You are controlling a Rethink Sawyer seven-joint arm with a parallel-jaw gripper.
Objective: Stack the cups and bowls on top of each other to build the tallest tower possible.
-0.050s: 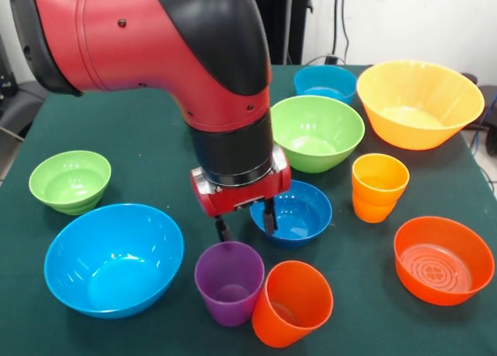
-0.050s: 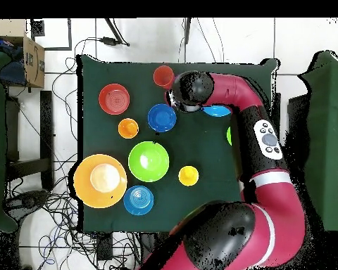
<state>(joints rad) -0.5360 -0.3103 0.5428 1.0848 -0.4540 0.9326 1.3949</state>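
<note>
My gripper [image 1: 245, 232] hangs open just above the far rim of the purple cup [image 1: 229, 282], nothing between its fingers. A red-orange cup [image 1: 293, 303] [image 2: 163, 76] leans against the purple one. Right behind the gripper sits the dark blue bowl [image 1: 293, 212] [image 2: 162, 117]. An orange-yellow cup [image 1: 379, 186] [image 2: 128, 128] stands to the right. The yellow cup [image 2: 189, 176] shows only from overhead, where the arm hides the gripper and the purple cup. No tower is in view; the pieces stand singly.
Around the green cloth lie a large light blue bowl [image 1: 114, 259], a small green bowl [image 1: 70, 181], a green bowl [image 1: 317, 132], a teal bowl [image 1: 325, 82], a big orange-yellow bowl [image 1: 419, 103] and an orange-red bowl [image 1: 443, 259].
</note>
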